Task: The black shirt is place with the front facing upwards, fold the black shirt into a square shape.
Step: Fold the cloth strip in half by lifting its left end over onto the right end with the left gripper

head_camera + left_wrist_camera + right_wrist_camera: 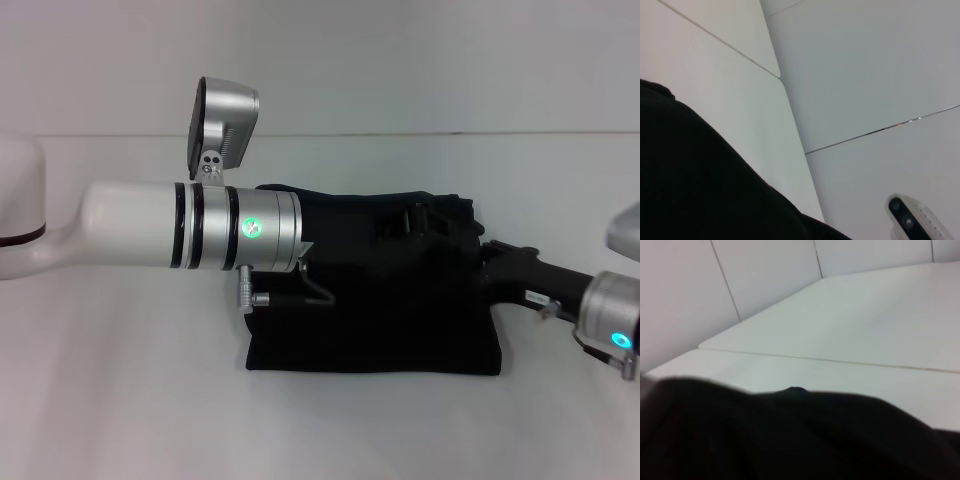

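The black shirt (380, 330) lies in the middle of the white table (120, 400), folded into a compact, roughly rectangular block. Its lettering and neck label are hidden. My left arm reaches in from the left, and its gripper (390, 228) is well above the table at the shirt's right end, dark against the cloth. My right arm reaches in from the right, and its gripper (470, 245) is at the shirt's far right edge. The two grippers are close together. Black cloth fills the near part of the left wrist view (700, 190) and of the right wrist view (790, 440).
Bare white tabletop surrounds the shirt on all sides. The table's far edge meets a white wall (400, 60). A white part with a dark lens (910, 220) shows in the corner of the left wrist view.
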Controlling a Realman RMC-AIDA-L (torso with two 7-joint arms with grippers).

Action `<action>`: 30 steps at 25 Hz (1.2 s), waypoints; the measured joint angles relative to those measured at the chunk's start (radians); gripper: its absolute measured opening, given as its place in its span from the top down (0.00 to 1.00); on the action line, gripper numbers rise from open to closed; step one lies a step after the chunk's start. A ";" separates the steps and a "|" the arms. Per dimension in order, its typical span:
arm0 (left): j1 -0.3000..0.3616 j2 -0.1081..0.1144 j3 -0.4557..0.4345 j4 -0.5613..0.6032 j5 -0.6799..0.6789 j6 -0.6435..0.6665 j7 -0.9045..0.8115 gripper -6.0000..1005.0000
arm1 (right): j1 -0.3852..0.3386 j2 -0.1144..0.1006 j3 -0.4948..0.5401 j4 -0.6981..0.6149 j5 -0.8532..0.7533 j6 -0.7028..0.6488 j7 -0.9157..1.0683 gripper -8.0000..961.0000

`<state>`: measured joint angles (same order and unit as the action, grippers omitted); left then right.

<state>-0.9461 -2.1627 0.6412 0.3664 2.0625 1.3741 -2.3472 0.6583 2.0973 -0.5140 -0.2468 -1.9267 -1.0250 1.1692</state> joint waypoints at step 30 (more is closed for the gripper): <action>-0.090 -0.015 0.048 -0.283 -0.024 -0.222 0.268 0.88 | 0.003 -0.010 0.135 -0.104 0.169 0.172 0.003 0.23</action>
<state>-1.0365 -2.1782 0.6895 0.0838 2.0386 1.1521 -2.0794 0.6612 2.0875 -0.3789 -0.3505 -1.7578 -0.8529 1.1724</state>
